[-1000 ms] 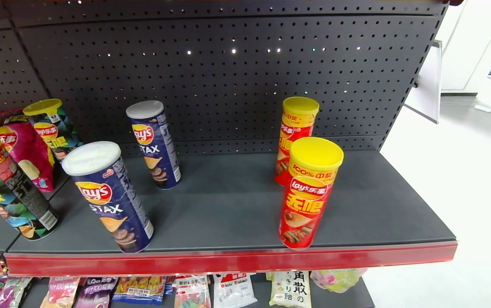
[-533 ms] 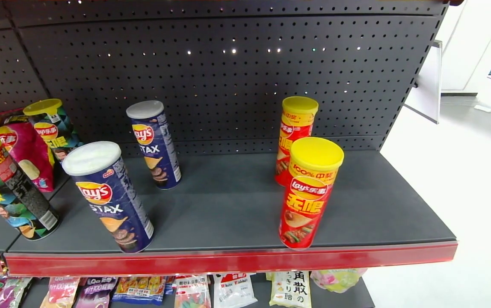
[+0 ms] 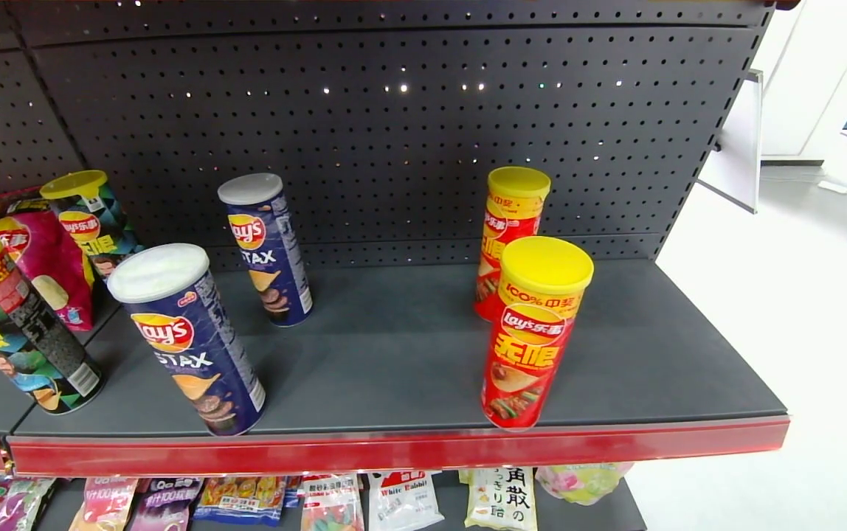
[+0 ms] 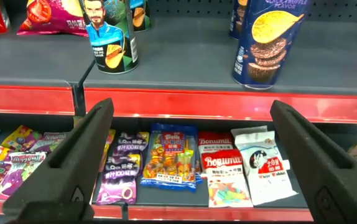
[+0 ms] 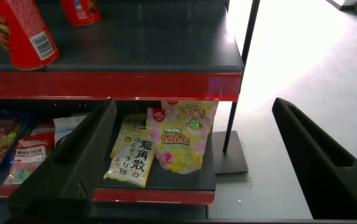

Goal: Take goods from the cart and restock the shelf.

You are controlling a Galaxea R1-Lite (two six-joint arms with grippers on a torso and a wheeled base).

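The shelf (image 3: 409,346) has six chip cans standing on it. The front red can (image 3: 534,332) and the front blue can (image 3: 187,339) stand at the shelf's front edge. The back red can (image 3: 513,221) and the back blue can (image 3: 268,251) stand near the shelf's back wall. There is room on the shelf between the blue pair and the red pair.

Snack bags (image 4: 172,165) lie on the level under the shelf. The left claw (image 4: 191,106) and the right claw (image 5: 195,102) hang in front of the shelf, down by its red edge. Both are spread wide and hold nothing.

I think the step is fetching. Next, a claw must go to the cart and squeeze a new can gently around its middle.
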